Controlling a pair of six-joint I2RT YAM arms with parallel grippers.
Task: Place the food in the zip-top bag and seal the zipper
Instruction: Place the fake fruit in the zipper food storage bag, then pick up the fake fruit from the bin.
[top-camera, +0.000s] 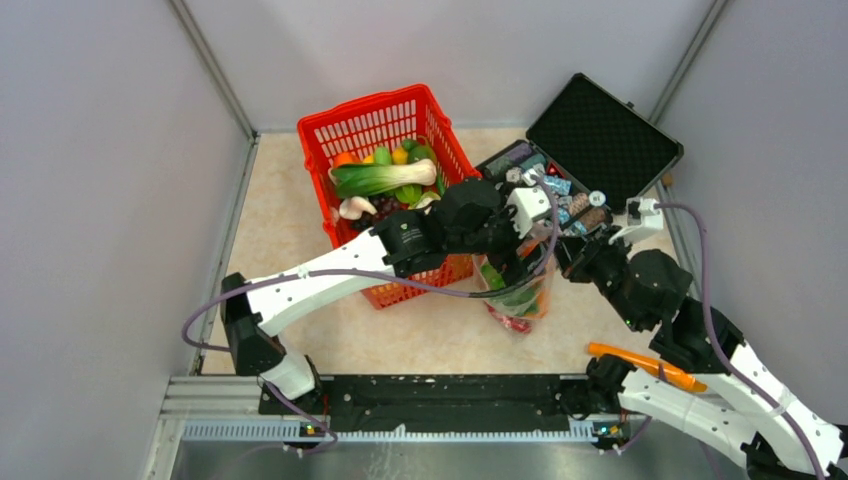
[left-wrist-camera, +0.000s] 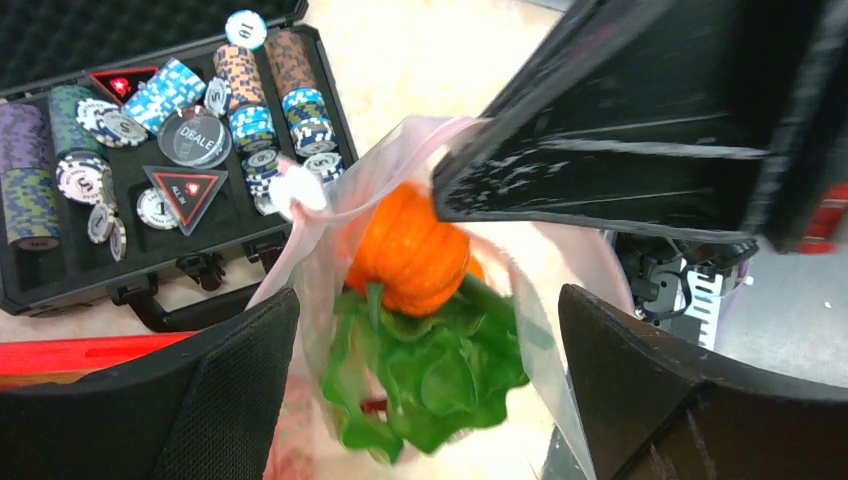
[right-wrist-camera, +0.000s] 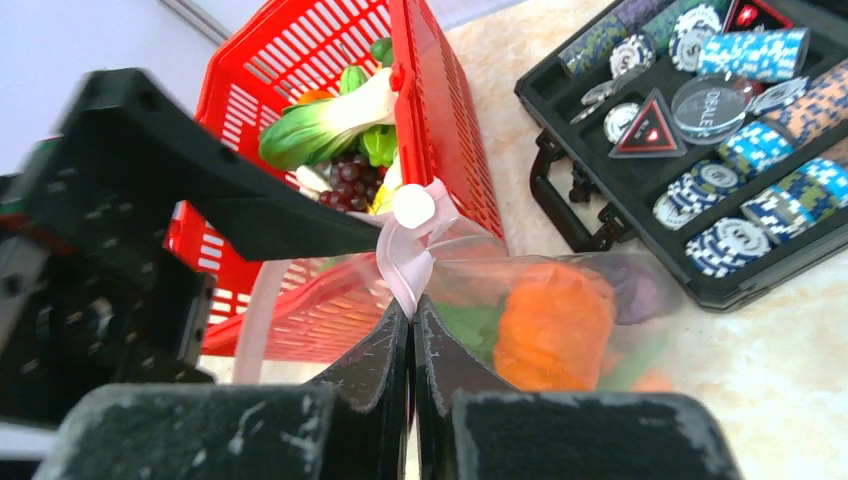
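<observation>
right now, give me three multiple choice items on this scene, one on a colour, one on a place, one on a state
1. The basket is
A. red
B. blue
C. green

2. The pumpkin lies
A. in the basket
B. in the bag
C. in the case

3. The right gripper is
A. wide open
B. shut on the bag
C. shut on nothing

Answers:
1. A, its lattice walls are red.
2. B, it shows orange through the clear plastic.
3. B, its jaws meet with the bag's mouth edge pinched between them.
</observation>
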